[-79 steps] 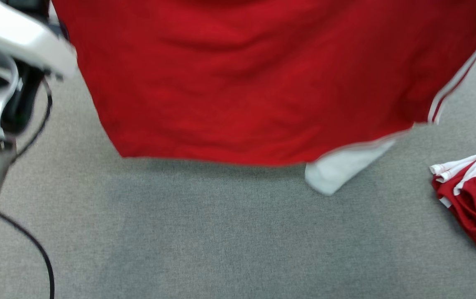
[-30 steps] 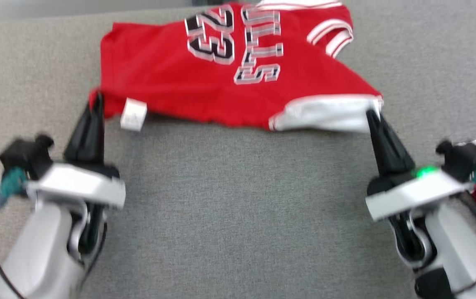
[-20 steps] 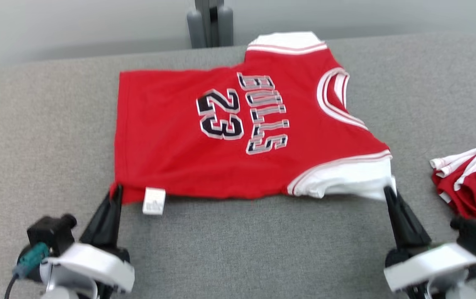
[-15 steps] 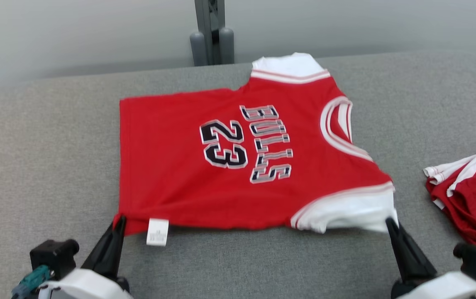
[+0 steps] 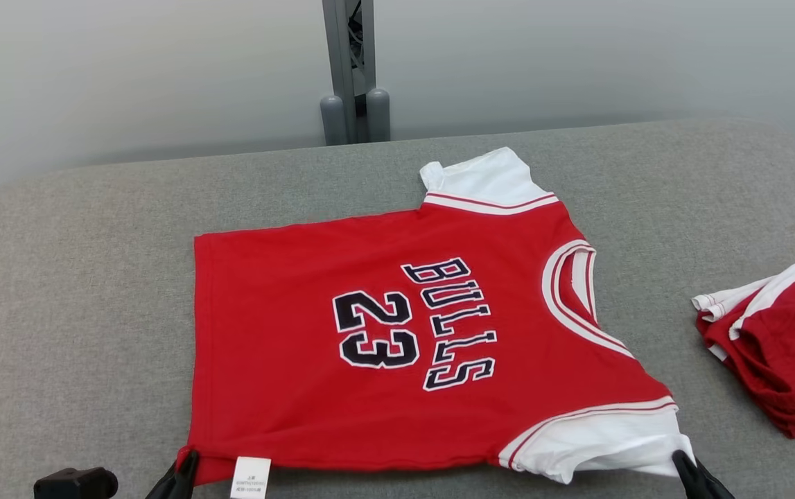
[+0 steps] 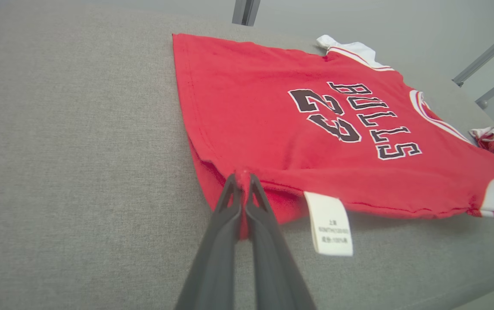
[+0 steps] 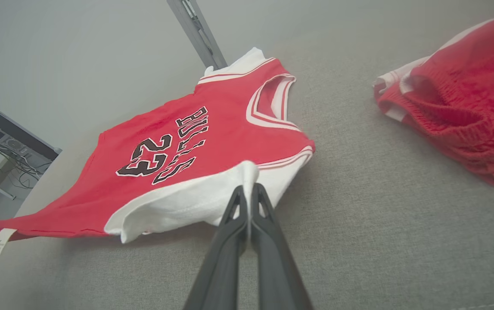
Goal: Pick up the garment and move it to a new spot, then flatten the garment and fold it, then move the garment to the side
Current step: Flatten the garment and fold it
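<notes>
Hanging in the air moments ago, the red Bulls jersey [image 5: 397, 346] now lies spread on the counter [image 5: 78, 277] ahead of the left tool [image 6: 242, 177], clamped on its hem corner, and the right tool [image 7: 247, 188], clamped on its white sleeve — so folding likely comes next

Left jaws and right jaws are pressed shut (fingers [image 6: 219, 254] dark, slim), set well apart.

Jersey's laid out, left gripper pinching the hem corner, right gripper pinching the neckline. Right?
Not quite. The right gripper is shut on the white sleeve, not the neckline; the right wrist view shows it. The left gripper does pinch the hem corner of the jersey.
</notes>
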You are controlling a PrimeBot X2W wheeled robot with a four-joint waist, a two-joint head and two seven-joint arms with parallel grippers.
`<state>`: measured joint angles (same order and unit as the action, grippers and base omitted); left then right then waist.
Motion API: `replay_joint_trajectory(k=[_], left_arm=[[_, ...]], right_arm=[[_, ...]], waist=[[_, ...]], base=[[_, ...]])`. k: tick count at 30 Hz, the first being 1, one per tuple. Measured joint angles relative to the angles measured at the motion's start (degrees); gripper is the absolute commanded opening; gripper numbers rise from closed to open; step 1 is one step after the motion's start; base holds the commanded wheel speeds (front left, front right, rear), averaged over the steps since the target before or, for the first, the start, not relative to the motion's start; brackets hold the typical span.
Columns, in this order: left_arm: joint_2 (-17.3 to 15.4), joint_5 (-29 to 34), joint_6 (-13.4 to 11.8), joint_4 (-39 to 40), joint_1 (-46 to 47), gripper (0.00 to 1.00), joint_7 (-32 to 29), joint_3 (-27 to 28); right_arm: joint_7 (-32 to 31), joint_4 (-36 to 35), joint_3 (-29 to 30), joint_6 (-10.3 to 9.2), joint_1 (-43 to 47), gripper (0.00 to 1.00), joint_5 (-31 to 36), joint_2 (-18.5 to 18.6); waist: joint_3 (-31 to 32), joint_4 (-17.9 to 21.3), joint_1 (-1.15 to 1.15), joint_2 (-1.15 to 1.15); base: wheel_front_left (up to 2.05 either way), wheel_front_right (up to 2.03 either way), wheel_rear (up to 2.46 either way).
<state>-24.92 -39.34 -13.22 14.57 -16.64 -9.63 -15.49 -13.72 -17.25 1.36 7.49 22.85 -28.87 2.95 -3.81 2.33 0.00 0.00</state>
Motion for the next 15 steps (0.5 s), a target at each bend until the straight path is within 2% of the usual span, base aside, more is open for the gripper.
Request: replay_joint_trajectory(k=[7,15], left_arm=[[-0.92,0.01,-0.52,1.88,-0.23,0.00,-0.96,0.21],[0.22,1.24,0.33,0.76,7.04,0.00,-0.66,-0.91]], right_arm=[[-0.65,-1.23,0.62,0.00,-0.63,0.00,-0.18,-0.04],[0.52,0.71,-0.33,0.00,-9.93,0.00,3.83,-0.04]], waist=[[-0.17,0.59,0.00,0.00],[-1.24,-0.55,0.00,0.00]], base=[[0.00,0.00,0.00],[0.00,0.00,0.00]])
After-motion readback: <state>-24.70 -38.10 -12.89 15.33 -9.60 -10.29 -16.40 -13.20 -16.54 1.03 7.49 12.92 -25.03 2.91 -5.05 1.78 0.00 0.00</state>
